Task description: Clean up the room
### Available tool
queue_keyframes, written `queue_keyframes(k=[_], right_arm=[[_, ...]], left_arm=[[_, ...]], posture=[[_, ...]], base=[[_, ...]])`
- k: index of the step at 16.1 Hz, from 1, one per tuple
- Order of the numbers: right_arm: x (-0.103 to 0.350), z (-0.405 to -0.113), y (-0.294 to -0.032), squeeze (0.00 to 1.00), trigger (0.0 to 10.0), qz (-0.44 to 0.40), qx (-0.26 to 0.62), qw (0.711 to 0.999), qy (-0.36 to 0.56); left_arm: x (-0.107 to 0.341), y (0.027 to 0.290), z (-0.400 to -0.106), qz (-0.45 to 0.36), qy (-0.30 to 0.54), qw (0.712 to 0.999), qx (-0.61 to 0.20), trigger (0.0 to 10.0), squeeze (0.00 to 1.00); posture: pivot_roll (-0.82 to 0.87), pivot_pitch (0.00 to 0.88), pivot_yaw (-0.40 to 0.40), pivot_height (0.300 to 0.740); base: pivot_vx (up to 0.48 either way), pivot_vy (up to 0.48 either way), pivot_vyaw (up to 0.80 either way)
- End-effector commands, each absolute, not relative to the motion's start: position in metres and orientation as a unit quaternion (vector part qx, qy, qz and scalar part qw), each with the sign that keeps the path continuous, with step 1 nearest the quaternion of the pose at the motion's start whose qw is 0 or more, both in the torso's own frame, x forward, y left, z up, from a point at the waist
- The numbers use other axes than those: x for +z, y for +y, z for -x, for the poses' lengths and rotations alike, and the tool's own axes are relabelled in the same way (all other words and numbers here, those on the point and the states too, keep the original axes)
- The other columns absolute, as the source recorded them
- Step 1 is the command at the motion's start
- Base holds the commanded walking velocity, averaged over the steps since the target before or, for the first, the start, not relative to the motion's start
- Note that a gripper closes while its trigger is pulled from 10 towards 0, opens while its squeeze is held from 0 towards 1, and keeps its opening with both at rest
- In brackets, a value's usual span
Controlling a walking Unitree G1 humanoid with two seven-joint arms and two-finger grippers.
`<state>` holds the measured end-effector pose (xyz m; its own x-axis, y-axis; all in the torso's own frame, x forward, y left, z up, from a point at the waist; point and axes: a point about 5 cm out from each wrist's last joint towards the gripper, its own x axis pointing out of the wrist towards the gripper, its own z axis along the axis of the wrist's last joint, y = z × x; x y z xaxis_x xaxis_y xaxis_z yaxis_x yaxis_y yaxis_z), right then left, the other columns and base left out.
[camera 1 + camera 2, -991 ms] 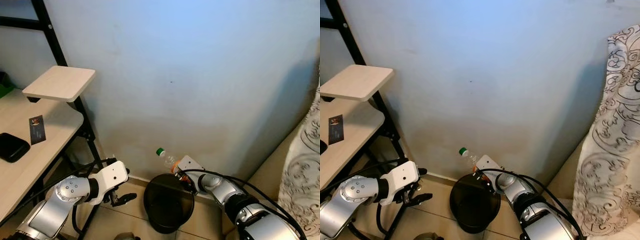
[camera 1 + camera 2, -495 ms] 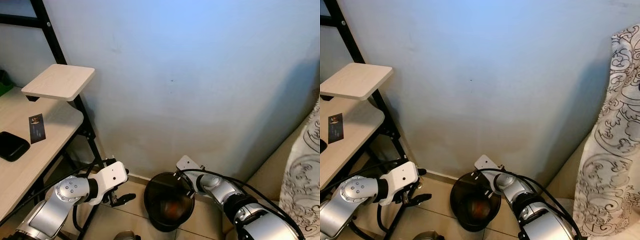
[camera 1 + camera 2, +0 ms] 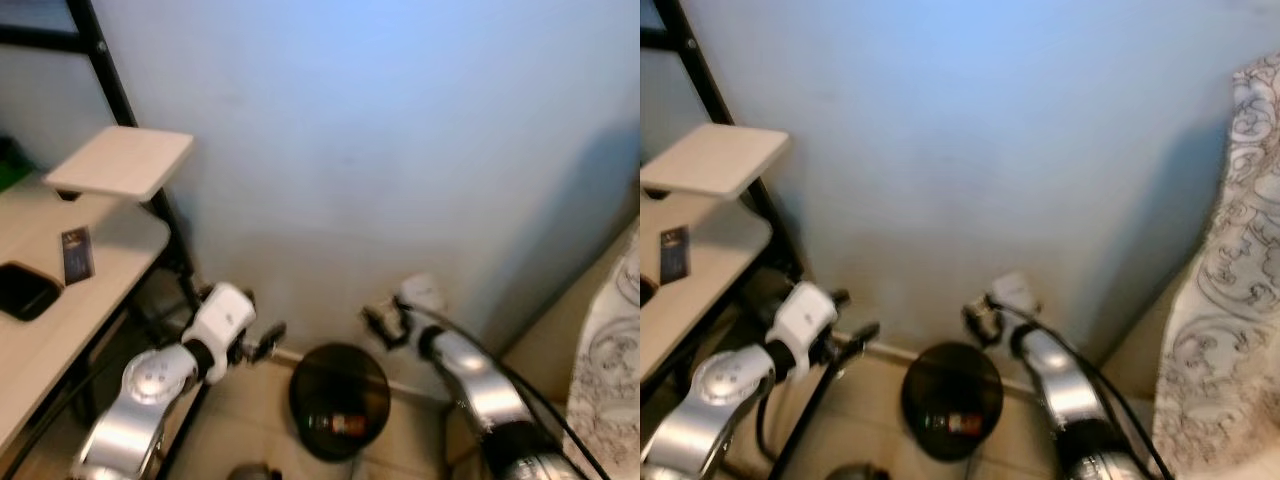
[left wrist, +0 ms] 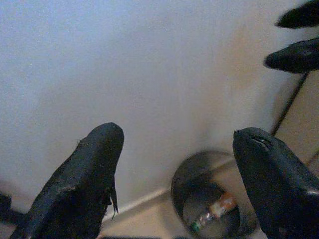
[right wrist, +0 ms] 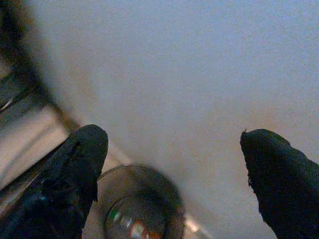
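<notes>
Head views: a bottle (image 3: 338,424) is seen lying at the bottom of the black bin (image 3: 305,392), against the wall, discarded as rubbish. Left wrist view: the left gripper (image 4: 179,149) is spread and empty. Right wrist view: the right gripper (image 5: 174,149) is held apart above the bin.

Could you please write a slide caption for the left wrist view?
Open left gripper facing the wall, with a plastic bottle lying inside the black bin.
</notes>
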<state>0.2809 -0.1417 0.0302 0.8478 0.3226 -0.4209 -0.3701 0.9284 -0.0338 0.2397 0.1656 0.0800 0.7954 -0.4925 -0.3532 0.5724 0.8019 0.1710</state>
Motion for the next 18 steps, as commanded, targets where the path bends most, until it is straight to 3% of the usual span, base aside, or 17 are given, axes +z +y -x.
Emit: queue_keyframes(k=[1,4,9,12,18], right_arm=[[0.051,-0.281,-0.148,1.00,10.0,0.029,0.142,0.975,0.169],[0.073,-0.276,-0.151,1.00,10.0,0.015,0.085,0.986,0.140],[0.084,-0.255,-0.175,1.00,10.0,0.011,-0.015,0.987,0.160],[0.089,-0.253,-0.176,1.00,10.0,-0.007,-0.060,0.985,0.161],[0.087,-0.248,-0.170,1.00,10.0,-0.013,-0.066,0.983,0.169]], left_arm=[[0.090,0.168,-0.241,-0.124,0.121,0.958,-0.228,10.0,0.00],[0.088,0.162,-0.236,-0.146,0.107,0.969,-0.166,10.0,0.00],[0.096,0.163,-0.241,-0.058,0.117,0.987,-0.096,10.0,0.00],[0.097,0.166,-0.238,-0.092,0.114,0.985,-0.093,10.0,0.00],[0.100,0.170,-0.235,-0.114,0.108,0.984,-0.089,10.0,0.00]], posture=[[0.02,0.000,0.018,0.740],[-0.01,0.000,0.044,0.740],[-0.03,0.000,0.042,0.740],[-0.01,0.000,0.034,0.740],[-0.01,0.000,0.060,0.740]], base=[[0.000,0.000,-0.69],[0.000,0.000,-0.71],[0.000,0.000,-0.75],[0.000,0.000,-0.76],[0.000,0.000,-0.76]])
